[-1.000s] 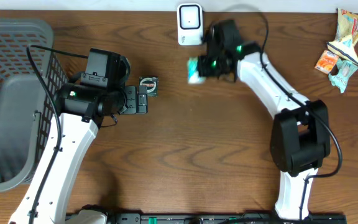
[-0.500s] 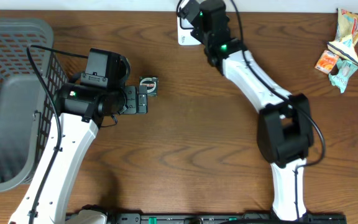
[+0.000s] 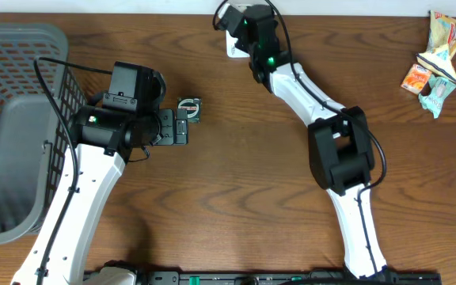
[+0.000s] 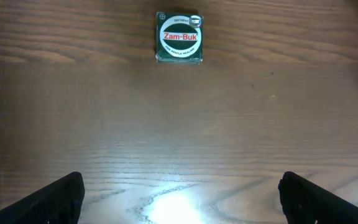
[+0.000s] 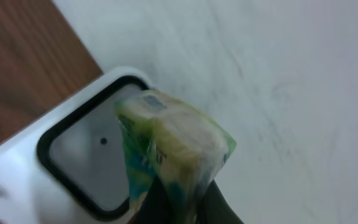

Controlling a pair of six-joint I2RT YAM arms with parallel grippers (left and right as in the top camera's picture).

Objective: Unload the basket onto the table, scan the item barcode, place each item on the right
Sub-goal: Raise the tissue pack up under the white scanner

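Now my right gripper (image 5: 180, 205) pinches the green packet (image 5: 173, 149) tight, right in front of the scanner (image 5: 73, 163) window.
My left gripper (image 4: 179, 196) hangs wide open, holding nothing, over the table (image 4: 179, 124), near 1 small Zam-Buk box (image 4: 179, 38). I see a grey basket (image 3: 14, 119) by that arm.

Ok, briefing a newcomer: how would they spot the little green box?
Left on the table stands a grey basket; beside it reaches the open left gripper. Just past it lies the small square green box, alone, marked Zam-Buk.
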